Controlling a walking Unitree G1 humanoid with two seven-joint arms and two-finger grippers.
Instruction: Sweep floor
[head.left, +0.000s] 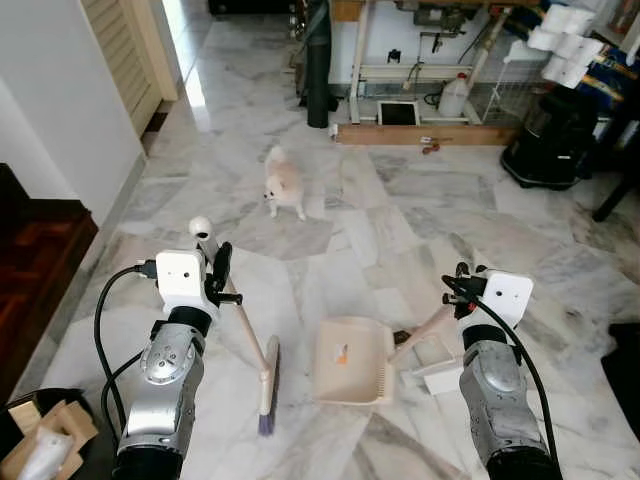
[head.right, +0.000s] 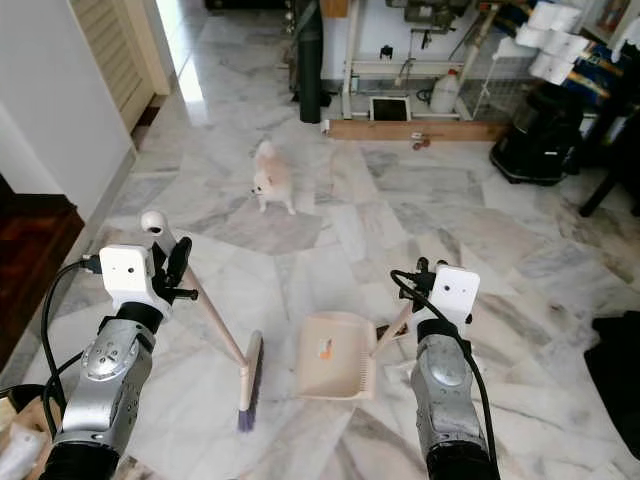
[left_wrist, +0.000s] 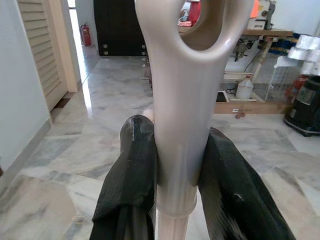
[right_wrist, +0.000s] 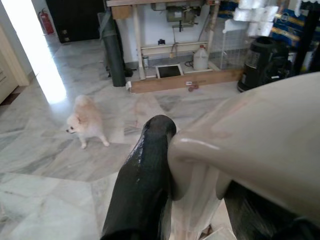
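The floor (head.left: 420, 240) is pale grey-veined marble, glossy enough to catch a bright strip of daylight by the louvred door (head.left: 125, 50) on the robot's left. Dark wood flooring (head.left: 40, 260) steps off along that same side.

The left gripper (left_wrist: 172, 165) has its two black fingers (left_wrist: 132, 170) clamped on the upper end of the broom (head.left: 262, 375), just under the hanging loop at the handle's tip. From the fingers the cream handle slants down and toward the middle, ending in a narrow brush head with purple bristles resting on the marble.

The right gripper (right_wrist: 195, 185) is closed on the handle of the dustpan (head.left: 350, 360); a black finger (right_wrist: 145, 180) presses one side of the beige grip. Below and inward of those fingers the pan sits flat on the floor, its mouth close beside the brush head but not touching it. A small white scrap of card (head.left: 430, 362) lies on the floor just under the pan's handle.

Well beyond both sets of fingers a small cream dog (head.left: 283, 185) stands on the marble. Farther back is a workbench frame (head.left: 420, 70) with a white jug (head.left: 453, 97) beneath it, a wooden plank (head.left: 430, 133) at its foot, a dark rolled mat (head.left: 318, 60) standing upright, and a black bin (head.left: 550, 140) with paper rolls (head.left: 565, 45) stacked above.
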